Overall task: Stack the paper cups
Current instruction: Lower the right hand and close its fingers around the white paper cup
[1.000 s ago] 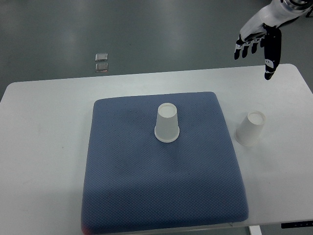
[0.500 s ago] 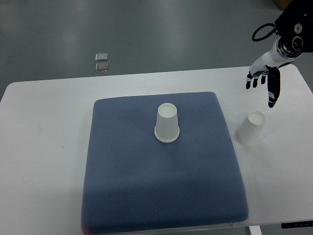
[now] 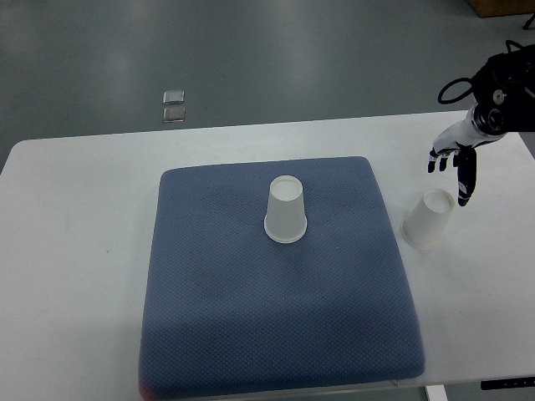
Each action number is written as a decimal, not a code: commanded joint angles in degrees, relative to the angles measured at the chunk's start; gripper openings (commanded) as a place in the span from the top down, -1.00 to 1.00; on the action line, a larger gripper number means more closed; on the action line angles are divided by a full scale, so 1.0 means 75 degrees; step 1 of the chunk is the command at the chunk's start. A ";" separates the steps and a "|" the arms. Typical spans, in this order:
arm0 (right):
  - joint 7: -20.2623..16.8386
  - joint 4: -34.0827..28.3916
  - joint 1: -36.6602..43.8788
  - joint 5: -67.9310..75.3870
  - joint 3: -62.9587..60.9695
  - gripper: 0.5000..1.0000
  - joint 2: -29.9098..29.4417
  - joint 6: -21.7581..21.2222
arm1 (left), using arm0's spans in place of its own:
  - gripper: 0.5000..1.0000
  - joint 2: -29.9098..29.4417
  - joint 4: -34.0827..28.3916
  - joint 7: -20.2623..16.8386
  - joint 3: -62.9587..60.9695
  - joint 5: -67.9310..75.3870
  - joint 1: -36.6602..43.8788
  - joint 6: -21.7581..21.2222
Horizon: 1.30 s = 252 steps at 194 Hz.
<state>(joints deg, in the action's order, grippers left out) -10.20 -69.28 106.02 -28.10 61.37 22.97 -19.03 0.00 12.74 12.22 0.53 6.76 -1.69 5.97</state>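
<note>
Right hand (image 3: 456, 164), fingers spread and holding nothing, hangs at the frame's right just above an upside-down paper cup (image 3: 428, 220); another cup (image 3: 286, 210) stands mid-frame on the blue mat (image 3: 226, 292)

I count two white paper cups, both upside down: one paper cup (image 3: 286, 210) on the mat and a second paper cup (image 3: 428, 220) on the bare worktop (image 3: 75, 251). There is one blue mat (image 3: 276, 334) and one white worktop. Only one of my hands shows, my right hand (image 3: 456, 163). On the floor beyond lie two small square plates (image 3: 174, 105).
</note>
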 commanded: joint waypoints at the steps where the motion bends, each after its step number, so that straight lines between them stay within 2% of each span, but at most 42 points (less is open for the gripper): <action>1: -0.0022 0.0026 -0.0202 0.0078 0.0021 -0.64 -0.0028 0.0264 | -1.00 0.0000 0.0001 0.0000 0.0000 0.0001 0.0002 0.0001; 83: -0.0022 0.0319 -0.0905 0.0102 0.0009 -0.64 -0.0180 0.0921 | -1.00 0.0000 0.0001 0.0000 0.0000 0.0001 0.0002 0.0001; 182: -0.0022 0.0437 -0.1163 0.0113 -0.0014 -0.47 -0.0356 0.1155 | -1.00 0.0000 -0.0023 0.0000 0.0012 0.0001 0.0002 0.0001; 252: -0.0022 0.0507 -0.1327 0.0113 -0.0014 -0.46 -0.0391 0.1308 | -1.00 0.0000 -0.0011 0.0000 0.0012 0.0001 0.0002 0.0001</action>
<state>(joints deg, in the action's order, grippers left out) -10.37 -65.71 96.72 -27.24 61.18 20.04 -9.91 0.00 12.65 12.22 0.61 6.77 -1.67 5.97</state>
